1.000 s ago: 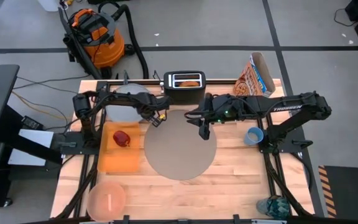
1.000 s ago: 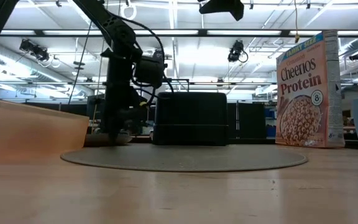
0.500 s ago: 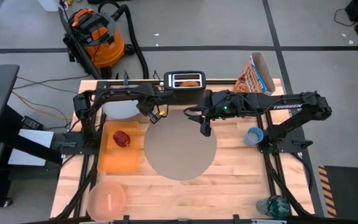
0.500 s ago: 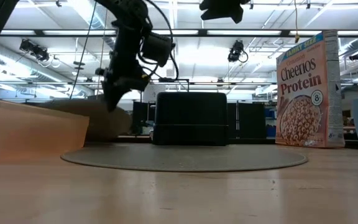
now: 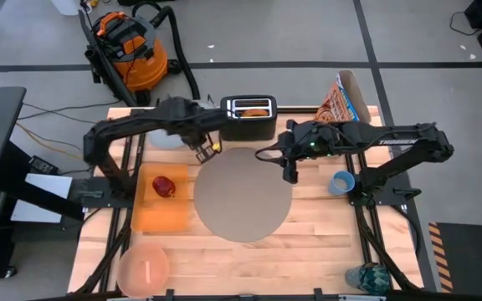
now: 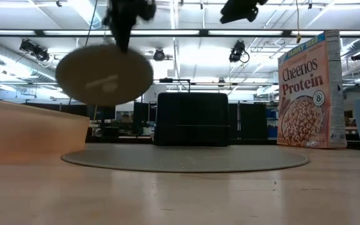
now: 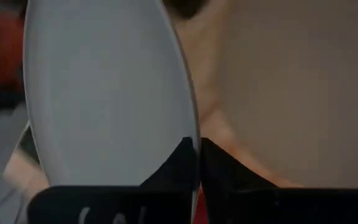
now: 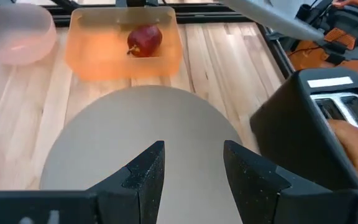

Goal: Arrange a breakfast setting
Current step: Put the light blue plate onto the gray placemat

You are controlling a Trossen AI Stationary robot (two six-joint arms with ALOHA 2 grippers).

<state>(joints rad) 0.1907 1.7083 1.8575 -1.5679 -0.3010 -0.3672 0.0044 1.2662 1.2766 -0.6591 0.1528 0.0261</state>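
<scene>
My left gripper is shut on the grey-blue plate, held high over the table's far left, left of the black toaster. In the high view the left arm covers most of the plate. My right gripper is open and empty above the far right part of the round grey placemat, which lies flat mid-table. The red pear lies on the orange square piece, which looks like a shallow tray. The pale pink bowl stands near left and the blue cup at the right. Round bread sits in a toaster slot. My left gripper pinches the plate's rim between its two fingers, one on each face. The plate hangs tilted below the fingers, lifted clear of the table.
The cereal box stands at the far right, beside the toaster. Bare wood shows along the near edge to the right of the bowl. An orange shop vacuum stands on the floor beyond the table.
My left gripper has risen with the plate. The plate lay at table level at the far left, then tipped up, and now hangs tilted well above the table. My right gripper has moved a little toward the table's right edge and stays open.
</scene>
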